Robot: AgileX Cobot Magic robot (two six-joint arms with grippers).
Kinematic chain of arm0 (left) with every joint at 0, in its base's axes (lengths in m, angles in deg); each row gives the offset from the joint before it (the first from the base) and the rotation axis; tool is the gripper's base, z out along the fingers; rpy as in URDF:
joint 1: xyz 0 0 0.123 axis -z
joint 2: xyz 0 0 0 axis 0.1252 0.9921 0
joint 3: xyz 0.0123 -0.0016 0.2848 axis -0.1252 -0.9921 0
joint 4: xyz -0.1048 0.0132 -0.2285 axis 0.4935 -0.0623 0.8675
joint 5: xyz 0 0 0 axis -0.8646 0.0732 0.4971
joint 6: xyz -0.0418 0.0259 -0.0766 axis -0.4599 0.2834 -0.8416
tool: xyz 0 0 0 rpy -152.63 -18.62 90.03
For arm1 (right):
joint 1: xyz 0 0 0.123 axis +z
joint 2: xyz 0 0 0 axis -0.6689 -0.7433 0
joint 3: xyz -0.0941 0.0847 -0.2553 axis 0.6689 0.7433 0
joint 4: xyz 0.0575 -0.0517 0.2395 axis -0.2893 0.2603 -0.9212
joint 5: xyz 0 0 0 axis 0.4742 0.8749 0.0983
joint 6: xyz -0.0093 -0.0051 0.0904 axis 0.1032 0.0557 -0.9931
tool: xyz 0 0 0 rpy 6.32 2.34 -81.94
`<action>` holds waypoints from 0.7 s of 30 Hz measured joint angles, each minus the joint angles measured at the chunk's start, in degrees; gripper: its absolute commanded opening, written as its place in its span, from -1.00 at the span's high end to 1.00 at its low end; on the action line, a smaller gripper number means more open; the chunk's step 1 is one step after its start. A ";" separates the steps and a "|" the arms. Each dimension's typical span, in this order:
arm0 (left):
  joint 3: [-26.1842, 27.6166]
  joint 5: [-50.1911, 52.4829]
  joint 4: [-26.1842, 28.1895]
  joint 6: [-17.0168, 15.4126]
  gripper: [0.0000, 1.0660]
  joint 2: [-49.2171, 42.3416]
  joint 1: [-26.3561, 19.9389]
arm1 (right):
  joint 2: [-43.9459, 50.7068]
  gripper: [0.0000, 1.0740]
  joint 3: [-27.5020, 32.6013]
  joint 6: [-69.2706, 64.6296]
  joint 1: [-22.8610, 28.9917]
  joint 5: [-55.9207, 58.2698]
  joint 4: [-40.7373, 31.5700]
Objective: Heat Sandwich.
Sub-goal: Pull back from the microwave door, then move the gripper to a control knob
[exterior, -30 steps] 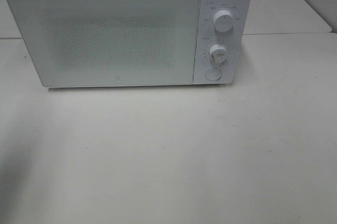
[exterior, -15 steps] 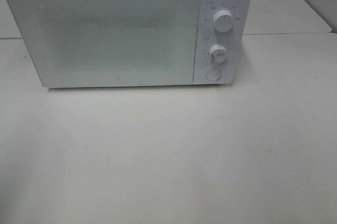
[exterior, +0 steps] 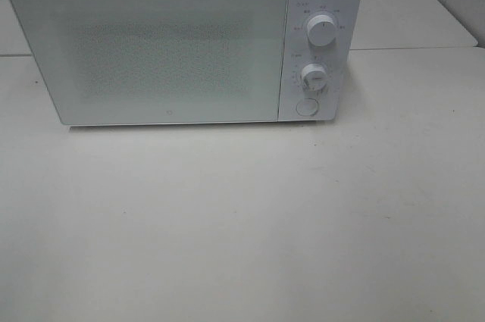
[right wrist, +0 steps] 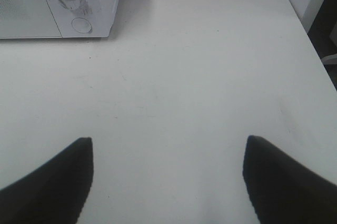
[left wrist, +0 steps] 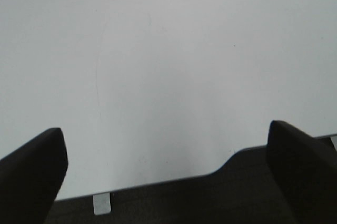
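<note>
A white microwave (exterior: 167,42) stands at the back of the table with its door shut; it has two knobs (exterior: 322,32) and a round button (exterior: 307,107) on its right panel. Its corner also shows in the right wrist view (right wrist: 79,2). The sandwich is out of view in all frames. Neither gripper shows in the exterior high view. My left gripper (left wrist: 168,155) is open and empty over the table's edge. My right gripper (right wrist: 168,176) is open and empty over bare table, in front of and to the right of the microwave.
The white table (exterior: 250,216) stretches in front of the microwave. A second table surface (exterior: 409,11) lies behind at the right. In the left wrist view the table edge and dark floor (left wrist: 174,203) show below the fingers.
A faint shadow at the left edge of the table has withdrawn; nothing else has visibly moved.
</note>
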 measured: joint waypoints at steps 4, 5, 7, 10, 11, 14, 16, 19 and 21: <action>-0.06 0.40 -0.06 0.06 -0.83 -5.56 0.00 | 0.00 -0.40 0.00 0.00 0.00 0.00 0.00; -0.17 0.52 -0.11 0.06 -0.83 -6.76 0.00 | 0.00 -0.40 0.00 0.00 0.00 0.00 0.00; -0.57 1.66 -0.17 0.06 -0.83 -8.82 0.00 | 0.00 -0.40 0.00 0.00 0.00 0.00 0.00; -1.09 3.78 -0.17 0.06 -0.83 -9.00 0.00 | 0.00 -0.40 0.00 0.00 0.00 0.00 0.00; -2.12 5.79 -0.23 0.06 -0.83 -9.00 0.00 | 0.00 -0.40 0.00 0.00 0.00 0.00 0.00; -2.64 6.53 -0.29 0.06 -0.83 -9.00 0.00 | 0.00 -0.40 0.00 0.00 0.00 0.00 0.00; -2.64 6.93 -0.40 0.06 -0.83 -9.00 0.00 | 0.00 -0.40 0.00 0.00 0.00 0.00 0.00; -2.64 6.93 -0.34 -0.06 -0.83 -9.00 0.00 | 0.00 -0.40 0.00 0.00 0.00 0.00 0.00; -2.64 7.10 0.11 -0.17 -0.83 -9.00 0.00 | 0.00 -0.40 0.00 0.00 0.00 0.00 0.00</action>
